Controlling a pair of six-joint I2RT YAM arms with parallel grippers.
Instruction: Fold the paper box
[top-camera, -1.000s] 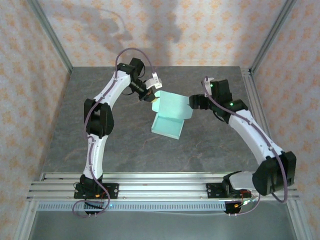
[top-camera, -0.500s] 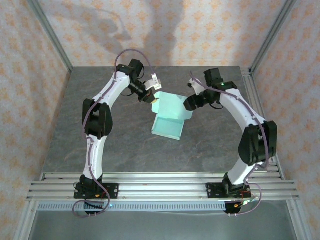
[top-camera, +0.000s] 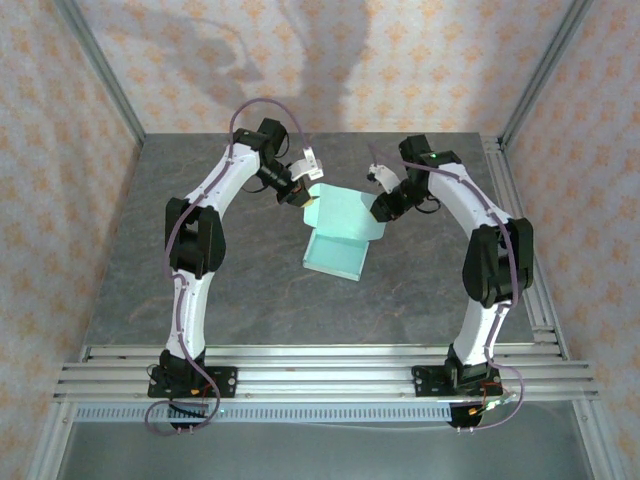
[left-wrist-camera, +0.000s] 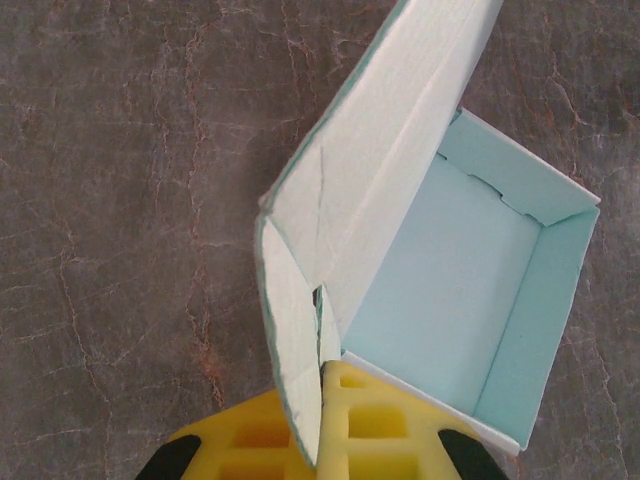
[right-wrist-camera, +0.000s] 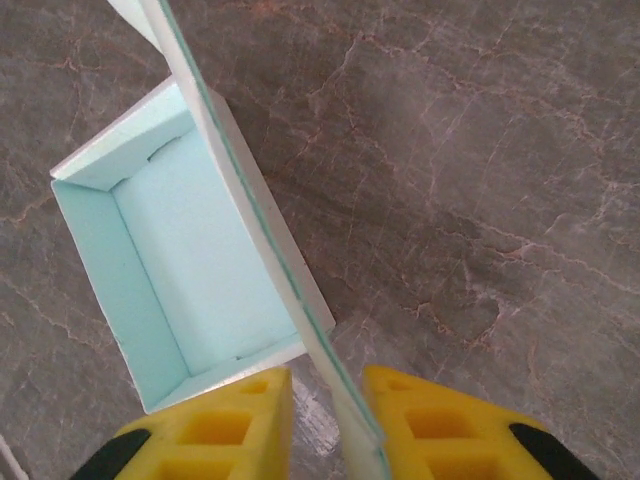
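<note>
Mid-worktop (top-camera: 270, 300), the paper box (top-camera: 333, 255) sits with its tray formed and its lid (top-camera: 345, 212) standing up along the far side. Left hand (top-camera: 303, 197) is clamped tight on the lid's left corner flap. Right hand (top-camera: 381, 205) straddles the lid's right edge, jaws a bit apart, with a gap beside the card, so no real pinch. The lid runs hand to hand with the tray on the near side, so my guess is it swings down toward the arm bases.
</note>
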